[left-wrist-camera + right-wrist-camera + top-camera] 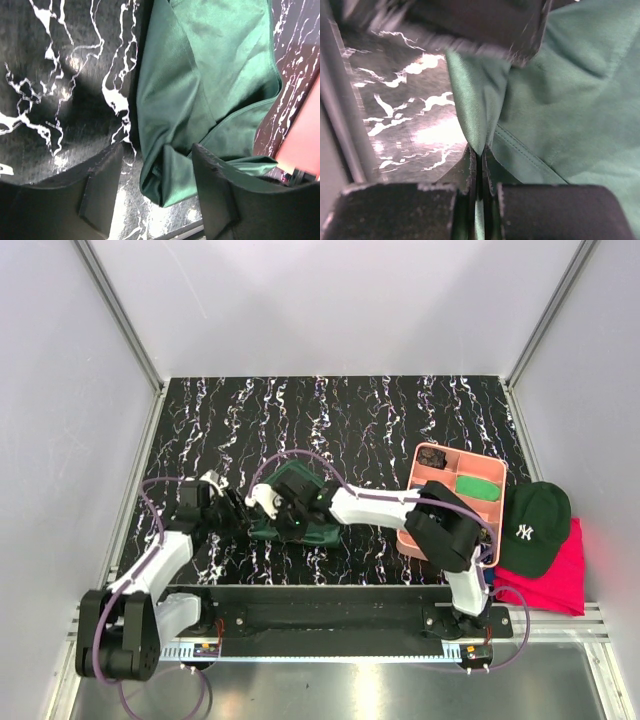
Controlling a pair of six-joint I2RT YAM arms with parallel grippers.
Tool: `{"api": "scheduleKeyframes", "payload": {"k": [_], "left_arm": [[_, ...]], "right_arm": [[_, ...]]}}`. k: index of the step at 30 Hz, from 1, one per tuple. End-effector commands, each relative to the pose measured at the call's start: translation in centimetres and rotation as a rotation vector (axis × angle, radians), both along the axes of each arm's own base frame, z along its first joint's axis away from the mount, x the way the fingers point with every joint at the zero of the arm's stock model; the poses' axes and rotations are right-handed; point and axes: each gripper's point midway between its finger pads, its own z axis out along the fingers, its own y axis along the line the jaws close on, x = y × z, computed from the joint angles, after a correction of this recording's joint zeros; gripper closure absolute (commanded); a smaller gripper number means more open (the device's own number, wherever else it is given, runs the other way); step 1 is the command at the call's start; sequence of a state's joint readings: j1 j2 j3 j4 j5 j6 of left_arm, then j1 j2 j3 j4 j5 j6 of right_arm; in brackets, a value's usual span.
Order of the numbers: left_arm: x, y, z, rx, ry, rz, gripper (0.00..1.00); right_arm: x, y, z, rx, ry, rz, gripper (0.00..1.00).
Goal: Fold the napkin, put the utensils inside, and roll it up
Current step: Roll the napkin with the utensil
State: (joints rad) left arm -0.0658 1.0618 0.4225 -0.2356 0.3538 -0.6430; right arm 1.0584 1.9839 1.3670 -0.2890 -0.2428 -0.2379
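Pinching the napkin (298, 508) by its hem for a fold
So the right gripper (479, 165) is clamped on the dark green hem, with the cloth bunched centre-left on the table (400, 420). The left gripper (157, 152) hangs spread over a corner. I'd pull low and slow so the layers don't drag.

A robotics lab test cell: plain pale grey panel walls (330, 300) in aluminium frame struts (121, 315) close round the black, white-veined marble-pattern desk (350, 410) beyond and to both sides of the right pincer (479, 175). Behind that pincer, the arm bases (455, 620) are bolted to a black slotted mounting rail (330, 612).
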Motion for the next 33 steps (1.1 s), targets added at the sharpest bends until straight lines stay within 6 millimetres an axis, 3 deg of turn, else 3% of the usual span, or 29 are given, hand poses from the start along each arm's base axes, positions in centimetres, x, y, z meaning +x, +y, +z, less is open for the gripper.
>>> {"api": "scheduleKeyframes", "payload": {"k": [1, 10, 22, 28, 33], "left_arm": [[0.7, -0.1, 1.5, -0.012, -0.13, -0.003, 0.33], [0.1, -0.8, 1.9, -0.05, -0.21, -0.029, 0.3], [-1.1, -2.2, 0.9, -0.073, -0.231, -0.092, 0.31], [-1.6, -1.9, -0.4, -0.053, -0.191, -0.083, 0.35], [-1.1, -1.3, -0.2, -0.025, -0.218, -0.061, 0.34]], "right_arm": [[-2.1, 0.5, 0.5, 0.034, 0.264, 0.063, 1.0], [-1.3, 0.8, -0.2, 0.071, 0.514, 0.058, 1.0], [-0.1, 0.8, -1.9, 0.073, 0.685, 0.032, 1.0], [0.5, 0.5, -2.8, 0.081, 0.772, 0.021, 1.0], [0.8, 0.3, -3.6, 0.084, 0.82, 0.014, 1.0]]}}
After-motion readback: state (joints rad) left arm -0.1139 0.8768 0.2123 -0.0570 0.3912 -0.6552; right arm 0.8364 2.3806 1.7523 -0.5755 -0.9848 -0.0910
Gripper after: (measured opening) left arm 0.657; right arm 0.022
